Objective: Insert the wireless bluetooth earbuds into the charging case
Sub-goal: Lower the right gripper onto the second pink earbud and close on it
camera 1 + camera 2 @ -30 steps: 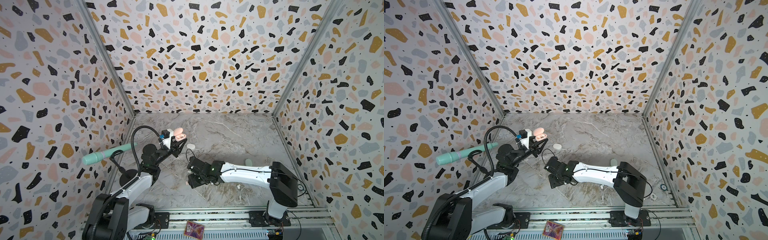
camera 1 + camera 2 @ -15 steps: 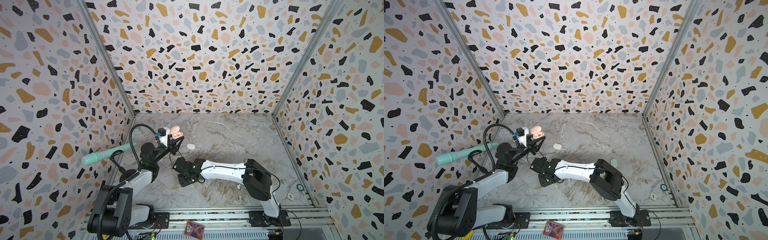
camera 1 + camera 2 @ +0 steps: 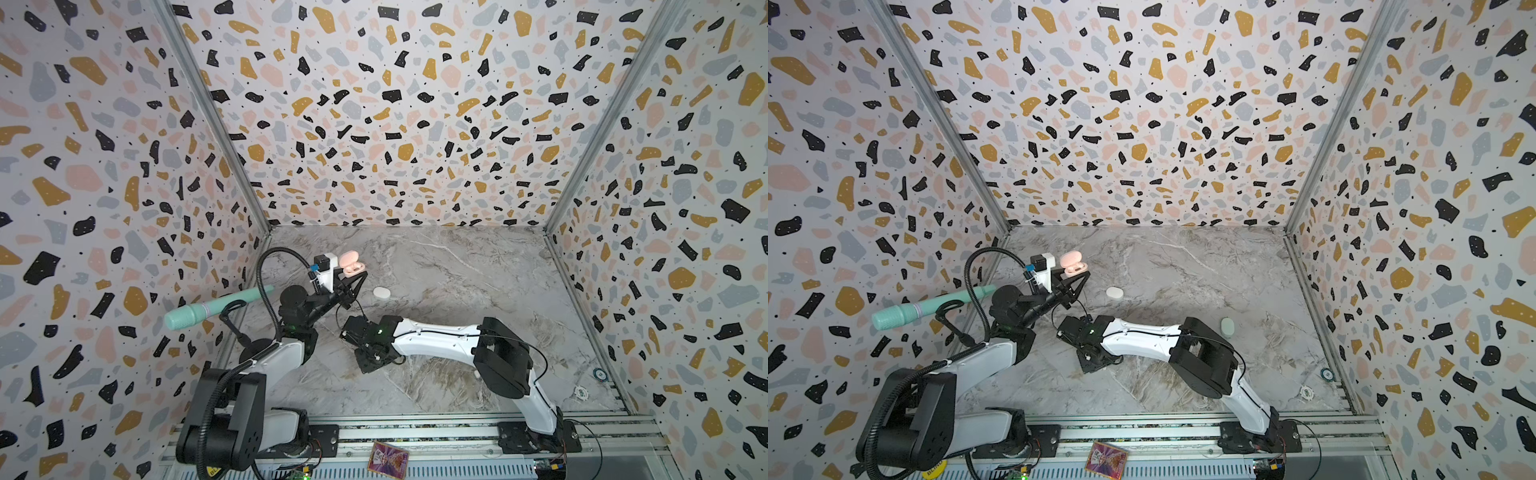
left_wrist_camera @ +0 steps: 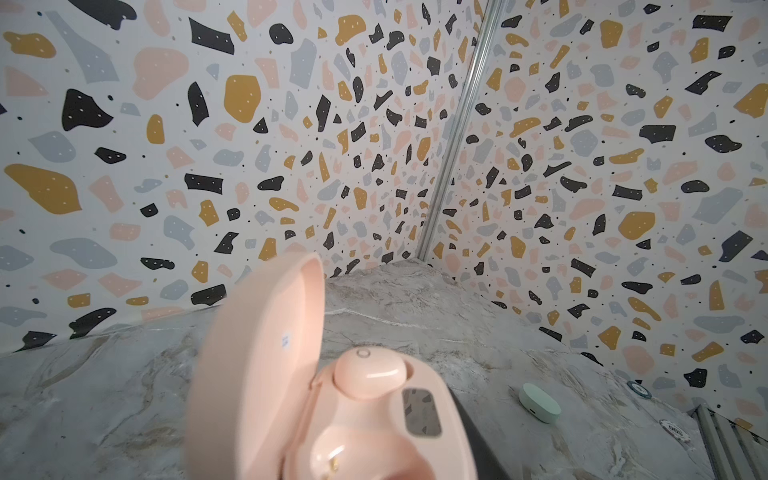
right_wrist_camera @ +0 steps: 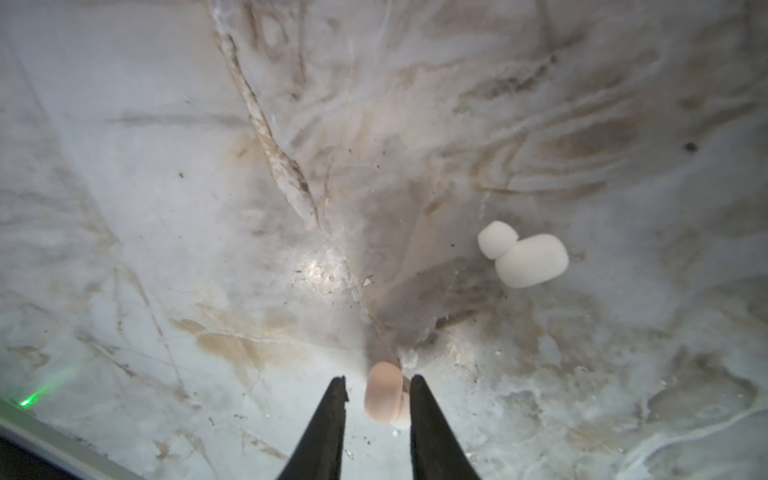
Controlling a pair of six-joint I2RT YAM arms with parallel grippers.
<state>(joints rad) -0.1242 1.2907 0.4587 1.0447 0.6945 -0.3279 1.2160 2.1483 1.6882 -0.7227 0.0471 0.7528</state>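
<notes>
One white earbud (image 5: 521,257) near pink earbud (image 5: 384,397); pink case (image 3: 352,266) held aloft.

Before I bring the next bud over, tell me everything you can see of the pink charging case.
The pink charging case is a glossy, pebble-shaped plastic shell, hinged open, lid standing up with a small sticker inside. One pink earbud sits in a socket; the other socket is empty, metal contacts showing. A mirror-like panel lies beside them. The left tool grips its base, holding it raised off the marble table.
</notes>
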